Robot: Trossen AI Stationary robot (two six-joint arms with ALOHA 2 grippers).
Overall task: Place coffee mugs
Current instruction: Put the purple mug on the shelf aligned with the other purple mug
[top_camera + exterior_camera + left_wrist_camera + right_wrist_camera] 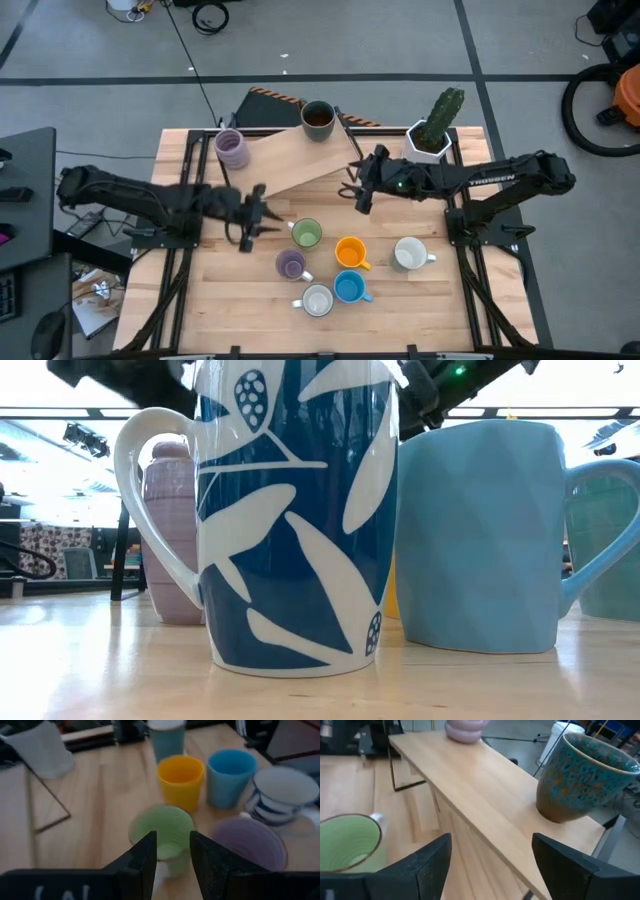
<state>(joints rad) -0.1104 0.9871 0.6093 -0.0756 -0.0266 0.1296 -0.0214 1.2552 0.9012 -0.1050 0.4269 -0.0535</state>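
**Mugs clustered at table's middle, two on raised shelf**

Six small ceramic mugs crowd the centre of the pale wooden table (200, 300) — a green mug (307, 233), an orange mug (350, 251), a blue mug (349, 287), a purple mug (290, 264) and two white ones; bare wood lies open to either side. The left gripper (262, 215) hovers near the green mug, its dark fingers slightly parted. The right gripper (358, 190), fingers spread wide and empty, hovers at the edge of a raised plank shelf (300, 155) bearing a ridged lilac mug (232, 148) and a speckled dark mug (317, 119). All visible mugs look empty.
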